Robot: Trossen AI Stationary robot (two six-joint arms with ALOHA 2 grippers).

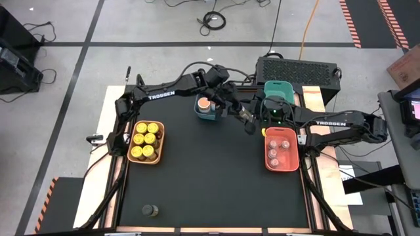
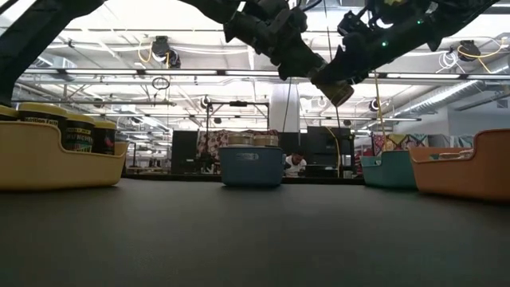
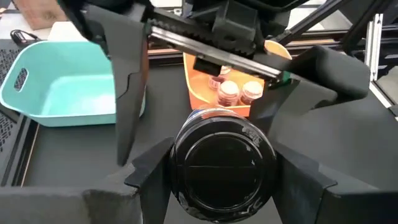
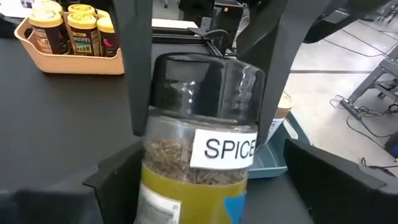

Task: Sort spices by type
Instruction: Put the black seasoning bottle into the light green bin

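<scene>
A small spice jar (image 4: 199, 155) with a dark lid, olive-green herbs and a "SPICE" label hangs in the air between the blue bin (image 1: 207, 110) and the red bin (image 1: 282, 151). My left gripper (image 3: 224, 171) reaches in from the table's left and is shut on it. My right gripper (image 4: 211, 183) comes from the right and is open, its fingers standing on either side of the jar's glass body. The two grippers meet at the jar (image 1: 250, 122) in the high view. Another dark jar (image 1: 150, 210) stands alone near the table's near edge. My left gripper pinches the jar by its dark lid (image 3: 186, 155), one finger (image 3: 152, 177) on each side of the lid's rim. The lid end points back at the left wrist and the glass body points away toward the right arm. The jar is lifted clear of the table.
An orange bin (image 1: 160, 145) at the left holds several yellow-lidded jars. The blue bin holds a peach-topped jar (image 1: 205, 103). The red bin holds pinkish-topped jars (image 1: 274, 156). A teal bin (image 1: 279, 86) sits at the far edge. The dark mat between the bins is bare.
</scene>
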